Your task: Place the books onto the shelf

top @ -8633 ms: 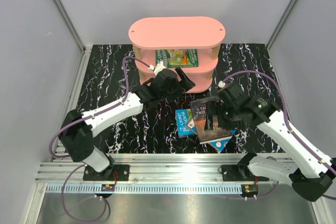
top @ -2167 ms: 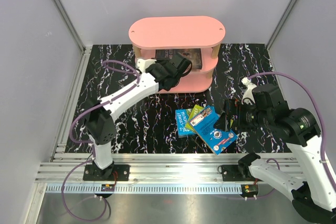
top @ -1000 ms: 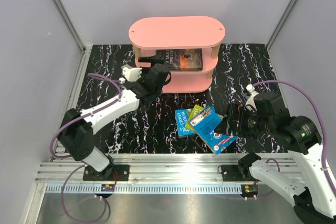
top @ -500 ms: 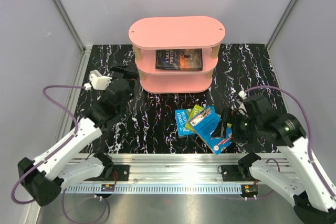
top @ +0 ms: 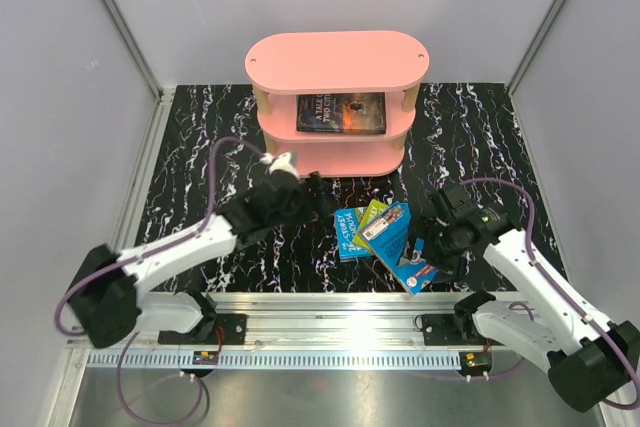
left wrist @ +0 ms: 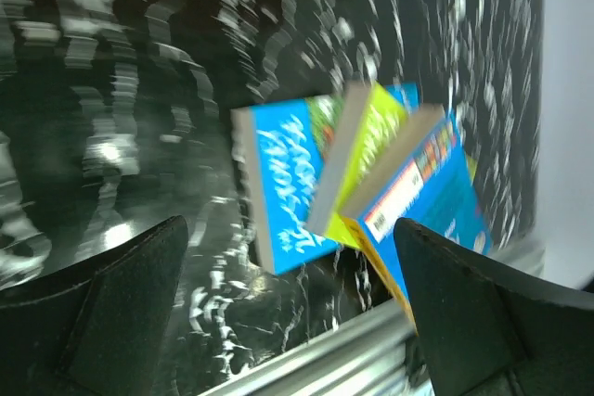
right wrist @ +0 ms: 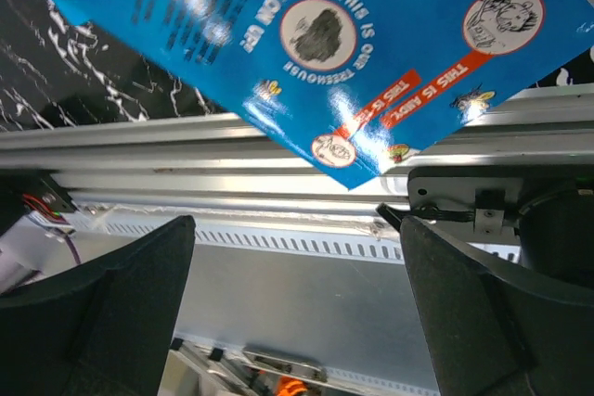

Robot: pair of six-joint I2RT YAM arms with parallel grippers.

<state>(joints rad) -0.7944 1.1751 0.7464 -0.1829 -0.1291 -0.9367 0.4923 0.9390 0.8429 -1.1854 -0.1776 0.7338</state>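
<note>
Two of five paperbacks are shelved, by our count: the dark sunset-cover book lies flat over a green one on the middle board of the pink shelf, at the far centre of the worktop. Three are left, fanned in an overlapping pile on the worktop near the shelf's right end: a bright blue paperback lowest and leftmost, a green paperback leaning across it, and a second blue paperback on top, back cover up and tilted.

We judge the task about two fifths done, with the next pickup not yet begun. The left gripper hangs just left of the pile, jaws spread and holding nothing; its own view frames all three books between the fingers, though blur there keeps us from saying how the edges rest on one another. The right gripper sits at the pile's near right corner, jaws spread wide too and empty.

The covers are glossy and catch glare, the books are thin, and their page blocks are pale. The shelf has rounded oval boards, matte pink, on light wooden posts. Black, white-veined marble patterning covers the worktop, edged near us by a ribbed aluminium rail.
</note>
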